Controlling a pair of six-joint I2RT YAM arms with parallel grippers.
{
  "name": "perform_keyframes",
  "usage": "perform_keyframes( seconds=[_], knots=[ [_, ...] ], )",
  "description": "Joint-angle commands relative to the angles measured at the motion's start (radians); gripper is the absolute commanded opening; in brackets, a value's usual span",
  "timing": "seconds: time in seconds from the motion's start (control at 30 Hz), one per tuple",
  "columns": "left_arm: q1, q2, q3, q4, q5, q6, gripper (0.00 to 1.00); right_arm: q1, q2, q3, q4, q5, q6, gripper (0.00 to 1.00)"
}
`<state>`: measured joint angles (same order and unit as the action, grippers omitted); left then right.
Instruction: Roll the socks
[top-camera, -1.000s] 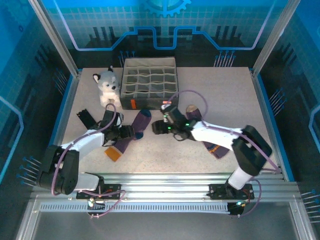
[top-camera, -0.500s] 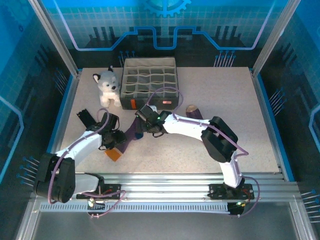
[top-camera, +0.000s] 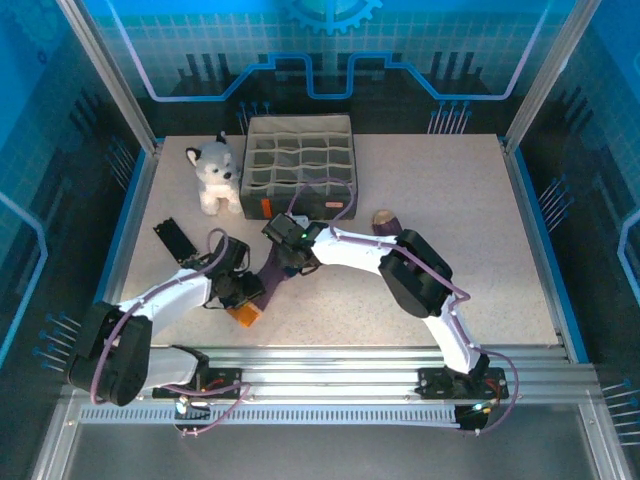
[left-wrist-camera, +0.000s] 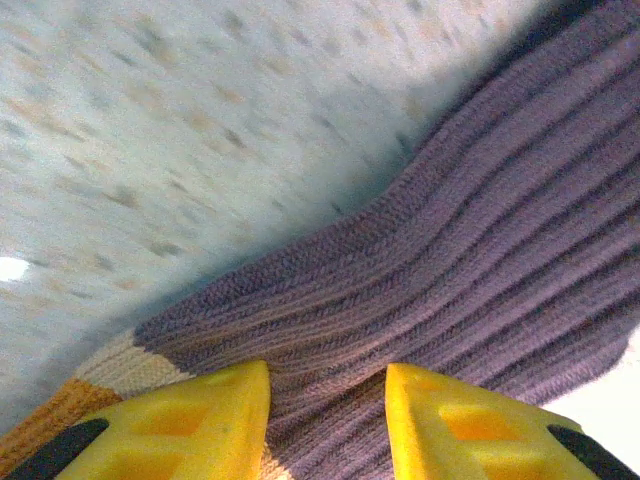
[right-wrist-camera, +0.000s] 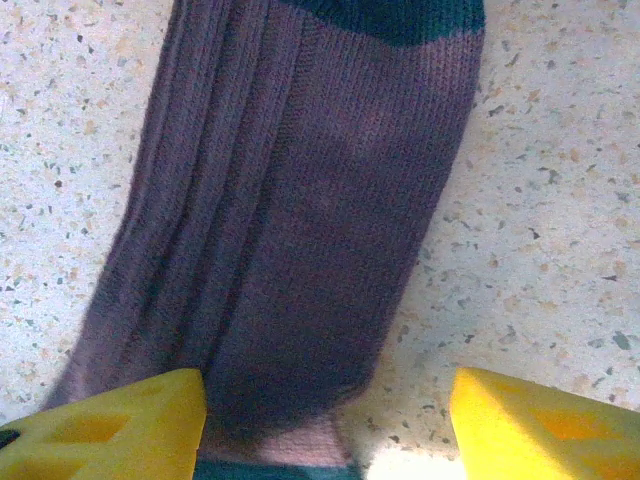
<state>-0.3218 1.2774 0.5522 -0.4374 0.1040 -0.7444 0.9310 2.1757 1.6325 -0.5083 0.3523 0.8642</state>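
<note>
Near the front edge of the tabletop, the left claw has its yellow fingers a little apart, with the purple sock bunched between them, just by the orange cuff (pinched or not, I cannot tell). Farther along that sock, the right claw is wide open, the sock lying flat between its fingers. Farther back lies the tan-toed sock.

No legible text (orange tag on organizer too small)

Open tabletop at right — husky, divider box block far-left.
</note>
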Motion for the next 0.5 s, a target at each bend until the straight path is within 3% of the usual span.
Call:
perform_keyframes(
  seconds=[0.0,0.23,0.47],
  knots=[
    [-0.062,0.012,-0.037,-0.024,0.055,-0.091,0.37,-0.031,-0.099,-0.058,0.002,0.037,-0.038,0.67],
    [-0.207,0.009,-0.006,0.048,-0.011,-0.265,0.37,-0.101,-0.242,-0.217,0.092,-0.003,-0.164,0.67],
    [-0.335,0.106,0.076,0.121,-0.079,-0.346,0.37,-0.13,-0.519,-0.501,0.316,-0.083,-0.379,0.63]
  ],
)
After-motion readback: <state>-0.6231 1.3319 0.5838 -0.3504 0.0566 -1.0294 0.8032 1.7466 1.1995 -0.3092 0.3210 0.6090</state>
